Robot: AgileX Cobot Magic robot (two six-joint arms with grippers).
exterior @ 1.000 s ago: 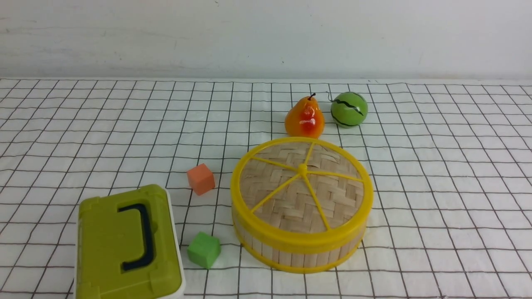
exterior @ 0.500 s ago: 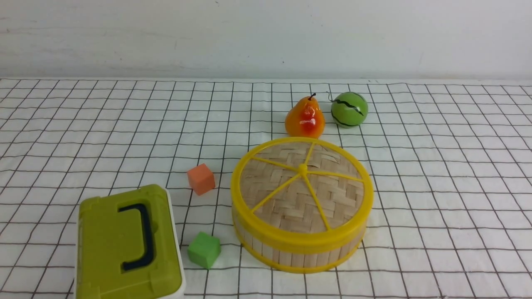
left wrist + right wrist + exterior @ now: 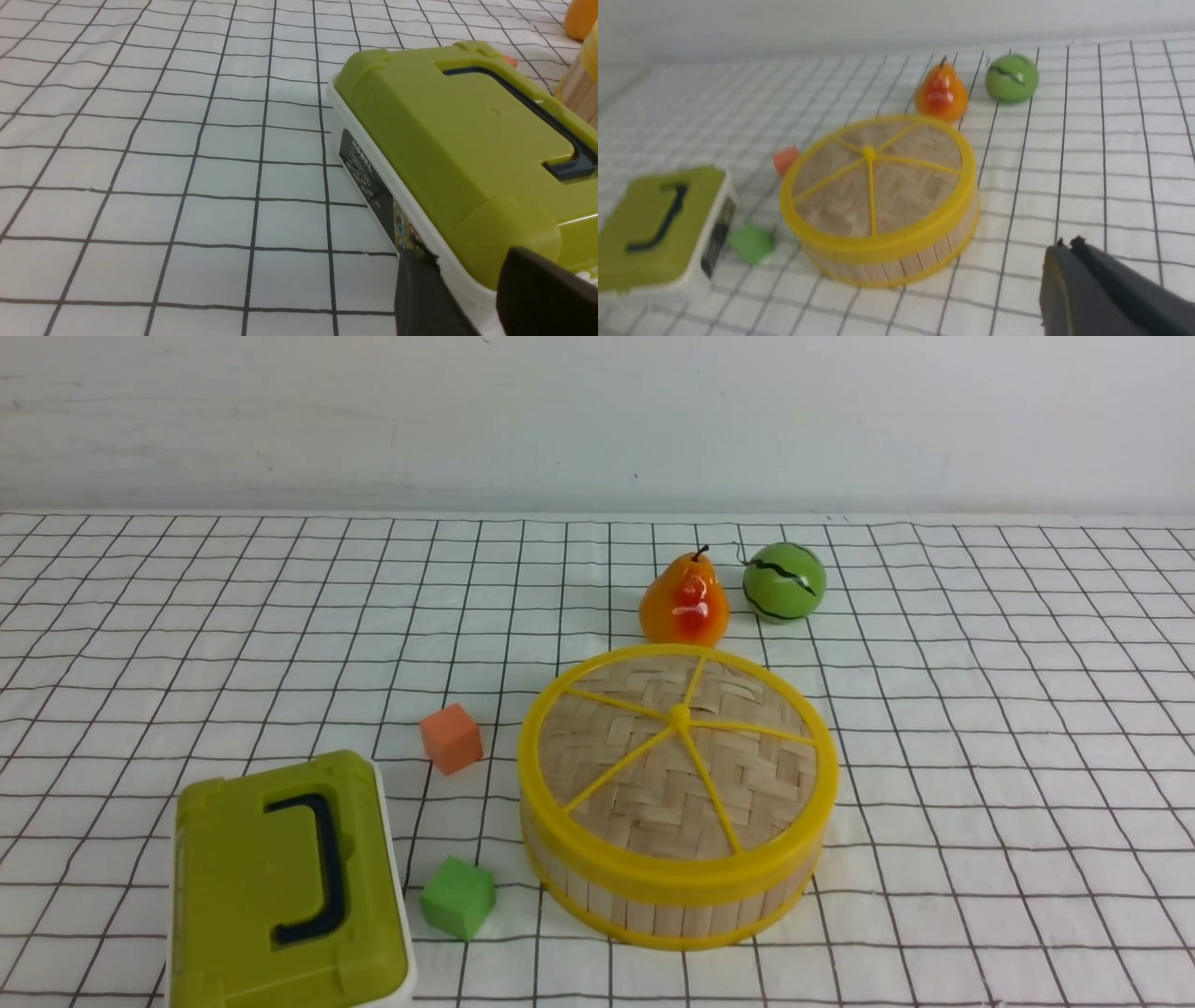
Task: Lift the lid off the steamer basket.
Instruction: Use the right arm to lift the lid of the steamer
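On the white gridded counter (image 3: pixel 990 709), at six o'clock from the glossy orange-red pear (image 3: pixel 684 602), see the round yellow-rimmed woven-bamboo lid (image 3: pixel 635 803) borne level by the round slatted steamer basket (image 3: pixel 681 919), left claw (image 3: pixel 467 254) open, right claw (image 3: pixel 1069 241) closed, both empty, presumably awaiting approach.

in the front view, the lower end of the olive-green box (image 3: pixel 252 896) runs out of the picture. the lid (image 3: pixel 644 775) hides the inside of the steamer basket (image 3: pixel 653 905). in the left wrist view, the basket shows only in part at the edge, and the lettering on the box's label (image 3: pixel 369 177) is mostly too small to read. the right wrist view is blurred, and its edge cuts off the right end effector (image 3: pixel 1069 254).
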